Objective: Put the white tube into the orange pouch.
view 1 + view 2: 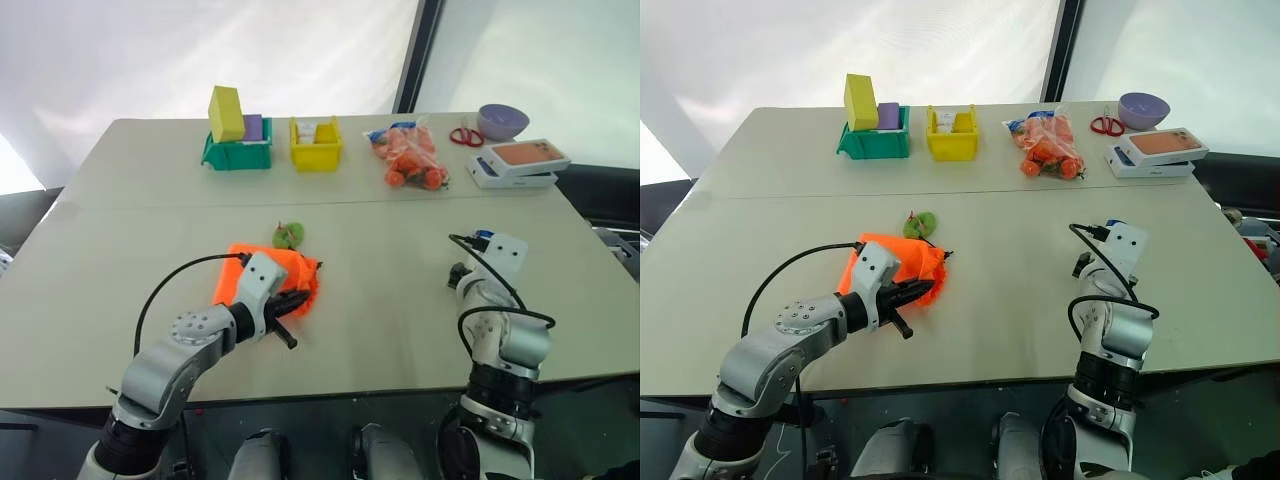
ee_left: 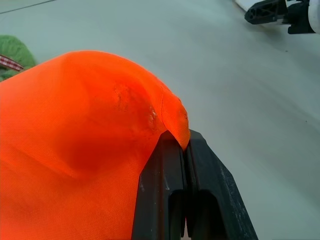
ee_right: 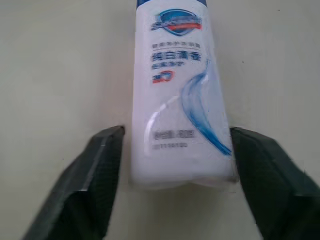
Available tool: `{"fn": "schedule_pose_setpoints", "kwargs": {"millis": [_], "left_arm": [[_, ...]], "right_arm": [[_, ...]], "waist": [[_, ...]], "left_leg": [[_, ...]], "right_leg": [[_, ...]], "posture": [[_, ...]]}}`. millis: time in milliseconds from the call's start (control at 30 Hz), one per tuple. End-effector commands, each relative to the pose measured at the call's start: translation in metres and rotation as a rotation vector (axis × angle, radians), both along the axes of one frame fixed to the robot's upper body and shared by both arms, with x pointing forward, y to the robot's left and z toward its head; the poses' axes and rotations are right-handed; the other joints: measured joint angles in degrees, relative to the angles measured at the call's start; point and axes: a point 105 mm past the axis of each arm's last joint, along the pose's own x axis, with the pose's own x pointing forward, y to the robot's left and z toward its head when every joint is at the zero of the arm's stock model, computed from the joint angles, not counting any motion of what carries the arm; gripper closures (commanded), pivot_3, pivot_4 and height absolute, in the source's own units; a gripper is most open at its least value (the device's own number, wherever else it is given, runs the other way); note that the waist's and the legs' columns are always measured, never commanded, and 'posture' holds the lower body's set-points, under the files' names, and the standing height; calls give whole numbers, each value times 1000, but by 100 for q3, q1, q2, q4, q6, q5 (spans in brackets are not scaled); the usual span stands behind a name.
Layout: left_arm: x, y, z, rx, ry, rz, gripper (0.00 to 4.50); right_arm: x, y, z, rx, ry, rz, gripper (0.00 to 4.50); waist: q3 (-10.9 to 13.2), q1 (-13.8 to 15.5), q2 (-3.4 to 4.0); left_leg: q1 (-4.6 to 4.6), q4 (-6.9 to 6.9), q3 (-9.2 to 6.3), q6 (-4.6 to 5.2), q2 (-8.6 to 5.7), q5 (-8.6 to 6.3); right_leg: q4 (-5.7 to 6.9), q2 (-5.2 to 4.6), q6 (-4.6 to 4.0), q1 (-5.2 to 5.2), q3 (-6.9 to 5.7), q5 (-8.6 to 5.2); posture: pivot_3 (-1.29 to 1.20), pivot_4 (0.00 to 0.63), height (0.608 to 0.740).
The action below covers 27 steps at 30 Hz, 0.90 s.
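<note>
- Our right gripper [image 3: 172, 160] straddles the crimped end of the white tube [image 3: 176, 95]; one finger [image 3: 95, 175] sits on each side, part-open, the right-hand one about touching, and we cannot tell whether they grip yet.
- The tube lies flat on the table [image 1: 400, 250], its long axis running straight out from between the fingers, blue cap at the far end.
- Our left gripper [image 2: 185, 192] is pinched tight on an edge of the orange pouch [image 1: 285, 275], holding that fabric up.
- The pouch sits well apart to the tube's left, so once gripped, we judge the right arm must carry the tube across to it.
</note>
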Motion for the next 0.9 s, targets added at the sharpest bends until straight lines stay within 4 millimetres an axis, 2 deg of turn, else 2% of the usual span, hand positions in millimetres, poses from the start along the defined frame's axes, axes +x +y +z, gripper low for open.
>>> {"fn": "schedule_pose_setpoints", "kwargs": {"millis": [33, 267, 333, 400, 467, 567, 633, 733, 900], "left_arm": [[0, -3, 11, -14, -52, -14, 4500], [-1, -2, 10, -15, -49, -14, 4500], [-1, 1, 10, -15, -51, -8, 4500], [1, 8, 10, -21, -48, 13, 4500], [-1, 16, 14, -47, -52, 19, 4500], [-2, 28, 19, -91, -45, 38, 4500], [-3, 40, 20, -103, -31, 51, 4500], [-9, 56, 21, -109, -13, 45, 4500], [-14, 77, 31, -154, 2, 50, 4500]], "right_arm": [[1, -3, 18, -45, -69, 2, 2385], [5, 2, 30, -124, -118, 78, 2385], [12, 19, 46, -221, -199, 254, 2385], [14, 46, 62, -326, -304, 513, 2385], [-2, 78, 71, -352, -405, 851, 2385], [-32, 101, 68, -276, -434, 1178, 2385], [-55, 113, 62, -139, -413, 1373, 2385], [-78, 125, 54, -19, -344, 1564, 2385], [-98, 147, 46, 104, -271, 1780, 2385]], "waist": [[-1, -1, -2], [2, 3, 4], [3, 1, 5], [8, -5, 12], [9, -9, 8], [7, 11, -5], [8, 20, -6], [13, 20, -11], [14, 29, -15]], "left_leg": [[0, 0, 0, 0, 0, 0], [-3, -4, 0, 0, 0, 0], [-4, -5, 1, 0, 0, 0], [-5, -6, 1, 0, -2, 0], [-5, -8, 3, 1, -2, -1], [-1, -14, -6, 2, 7, -2], [-1, -15, -12, 2, 11, -2], [-1, -11, -11, 2, 9, -3], [1, 1, -9, -2, 7, -5]], "right_leg": [[0, 0, 0, 0, 0, 0], [-1, 0, 0, -5, 0, -1], [-3, 0, -1, -6, 1, -1], [-7, -1, -1, -7, 2, -3], [-8, 1, 15, -9, 4, -12], [-7, 12, 31, -7, 3, -19], [-7, 15, 30, -6, -1, -19], [-7, 7, 22, -6, -6, -21], [-16, -11, 10, -27, -6, -16]], "posture": [[0, 150, 740], [0, 150, 740], [0, 150, 740], [0, 150, 740], [0, 150, 740], [0, 150, 740], [0, 150, 740], [0, 150, 740], [0, 150, 740]]}}
